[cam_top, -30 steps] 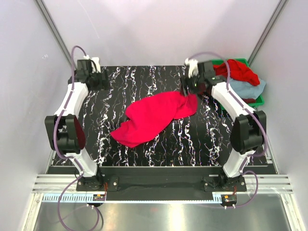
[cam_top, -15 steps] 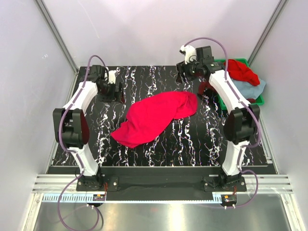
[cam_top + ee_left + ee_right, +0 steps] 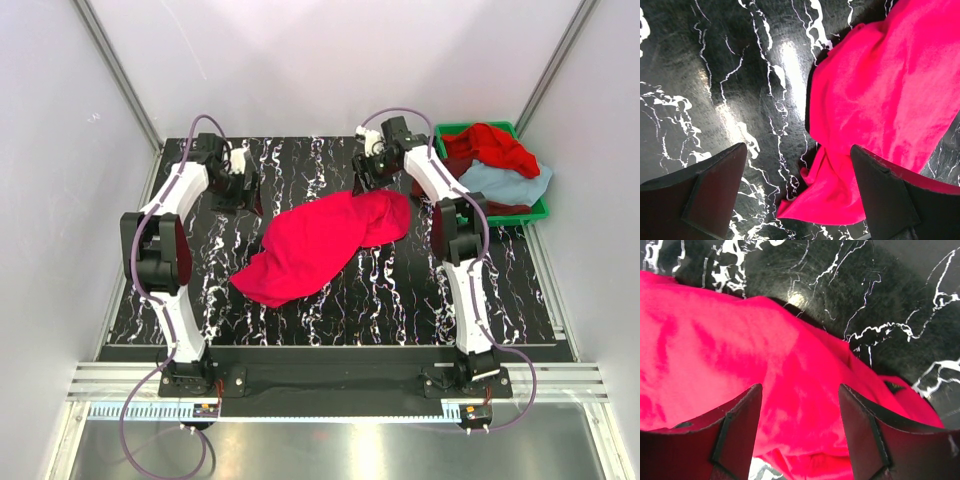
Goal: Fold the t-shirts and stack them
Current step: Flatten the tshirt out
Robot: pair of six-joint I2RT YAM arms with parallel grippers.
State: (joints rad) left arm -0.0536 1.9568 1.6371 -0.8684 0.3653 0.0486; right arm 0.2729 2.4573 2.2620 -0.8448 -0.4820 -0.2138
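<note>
The left end effector [image 3: 797, 146] and right end effector [image 3: 800, 386] hover with jaws apart, empty, at the far ends of the crumpled crimson-pink t-shirt [image 3: 320, 245] in mid-table [image 3: 400, 300]. The shirt looks soft, light and limp, so pinching its hem corners seems best.

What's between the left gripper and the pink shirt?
Between the left gripper and the pink shirt there is only bare marbled tabletop. The top view shows it most clearly.
</note>
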